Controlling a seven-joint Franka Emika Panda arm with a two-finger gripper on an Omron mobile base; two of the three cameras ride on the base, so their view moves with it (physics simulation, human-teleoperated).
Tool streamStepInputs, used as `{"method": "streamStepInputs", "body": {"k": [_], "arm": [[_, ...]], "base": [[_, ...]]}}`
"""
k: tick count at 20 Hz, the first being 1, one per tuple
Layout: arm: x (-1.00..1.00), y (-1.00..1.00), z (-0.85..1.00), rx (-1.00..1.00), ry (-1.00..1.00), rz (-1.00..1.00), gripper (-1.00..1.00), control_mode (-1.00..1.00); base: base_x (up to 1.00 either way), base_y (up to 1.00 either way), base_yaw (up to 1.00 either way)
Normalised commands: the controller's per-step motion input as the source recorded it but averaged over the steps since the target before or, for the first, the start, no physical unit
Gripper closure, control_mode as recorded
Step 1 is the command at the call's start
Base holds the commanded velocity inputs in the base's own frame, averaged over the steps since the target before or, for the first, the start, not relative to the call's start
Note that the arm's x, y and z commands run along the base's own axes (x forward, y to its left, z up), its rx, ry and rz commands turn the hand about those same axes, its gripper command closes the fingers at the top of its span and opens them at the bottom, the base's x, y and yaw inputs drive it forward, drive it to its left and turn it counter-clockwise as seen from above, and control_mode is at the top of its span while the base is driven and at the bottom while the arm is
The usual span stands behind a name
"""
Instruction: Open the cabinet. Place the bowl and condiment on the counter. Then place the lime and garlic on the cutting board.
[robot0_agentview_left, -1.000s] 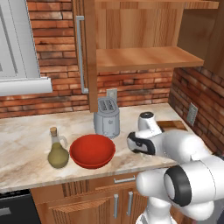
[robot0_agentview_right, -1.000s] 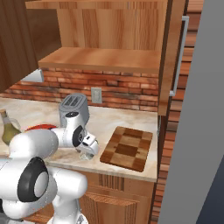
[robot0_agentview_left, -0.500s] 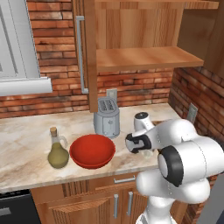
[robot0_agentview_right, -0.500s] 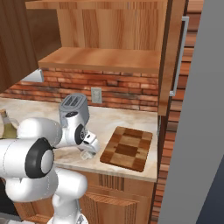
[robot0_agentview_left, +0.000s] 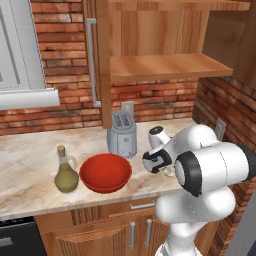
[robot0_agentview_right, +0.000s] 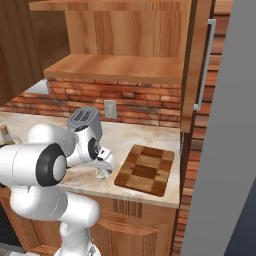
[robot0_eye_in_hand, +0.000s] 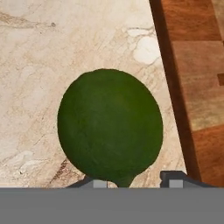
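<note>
One lime (robot0_eye_in_hand: 110, 127) sits between the gripper (robot0_eye_in_hand: 131, 180) tips on the counter (robot0_eye_in_hand: 52, 57), just beside the cutting board (robot0_eye_in_hand: 197, 78); grip can't be confirmed. Risk: round fruit squirts out, rolls off. Farther off, bowl (robot0_agentview_left: 106, 172) and condiment (robot0_agentview_left: 65, 171) stand on the counter.

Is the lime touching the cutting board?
Apart. In the hand view, a strip of counter separates the lime from the cutting board.

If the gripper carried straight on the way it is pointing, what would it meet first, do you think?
Most likely the lime, which lies dead ahead on the counter beside the cutting board; the gripper looks almost upon it already.
</note>
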Motion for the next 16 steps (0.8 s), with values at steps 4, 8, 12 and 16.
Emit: {"method": "streamStepInputs", "body": {"k": [4,8,12,16], "arm": [[-0.43,-0.08,-0.28,-0.02,0.00,-0.01,1.00,-1.00],[-0.61,-0.07,-0.02,0.00,-0.01,-0.03,1.00,-1.00],[-0.49,-0.05,0.00,0.00,-0.03,-0.05,1.00,-1.00],[-0.14,-0.03,0.00,0.00,-0.01,-0.06,1.00,-1.00]], "base": [[0.00,0.00,0.00],[0.00,0.00,0.00],[0.00,0.00,0.00],[0.00,0.00,0.00]]}}
